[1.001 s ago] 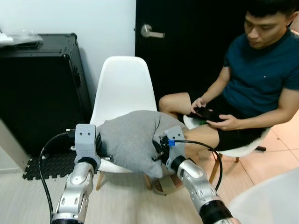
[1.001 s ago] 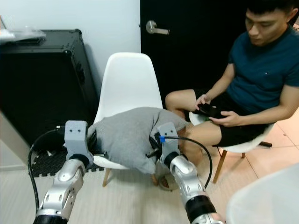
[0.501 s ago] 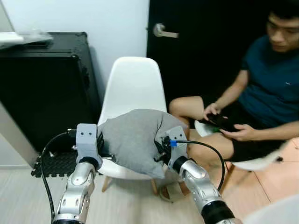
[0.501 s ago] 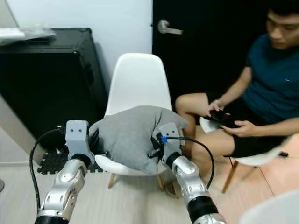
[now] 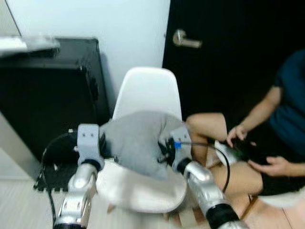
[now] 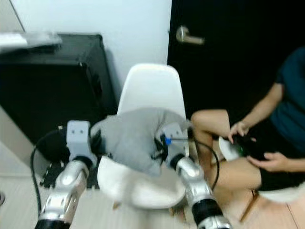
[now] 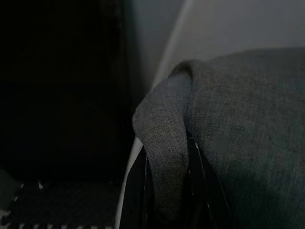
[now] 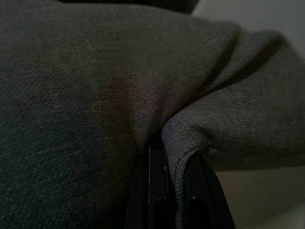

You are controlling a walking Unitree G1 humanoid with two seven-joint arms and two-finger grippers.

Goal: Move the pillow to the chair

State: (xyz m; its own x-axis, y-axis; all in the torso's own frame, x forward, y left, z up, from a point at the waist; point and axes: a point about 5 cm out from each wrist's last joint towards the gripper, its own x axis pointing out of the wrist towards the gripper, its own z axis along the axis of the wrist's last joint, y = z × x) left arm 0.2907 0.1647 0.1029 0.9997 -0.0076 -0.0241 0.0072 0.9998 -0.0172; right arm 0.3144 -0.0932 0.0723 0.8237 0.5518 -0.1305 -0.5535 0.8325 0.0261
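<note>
Pillow (image 5: 138,143): grey, mid-frame, held between my two claws above the seat of the white chair (image 5: 147,90).
Left claw (image 7: 167,210): pinched tight on a fold at the pillow's left edge.
Right claw (image 8: 167,200): clamped on a fold at the pillow's right edge.
Person (image 5: 267,143): seated at the right of the frame, hands on a dark device.
Black case (image 5: 47,90): upper left, beside the chair.

Grey pillow (image 8: 109,86) fold pinched between black jaws, pale surface behind

Matt grey woven cloth pillow (image 5: 136,143), smooth white plastic chair (image 5: 148,90), metal door handle (image 5: 185,40)
</note>
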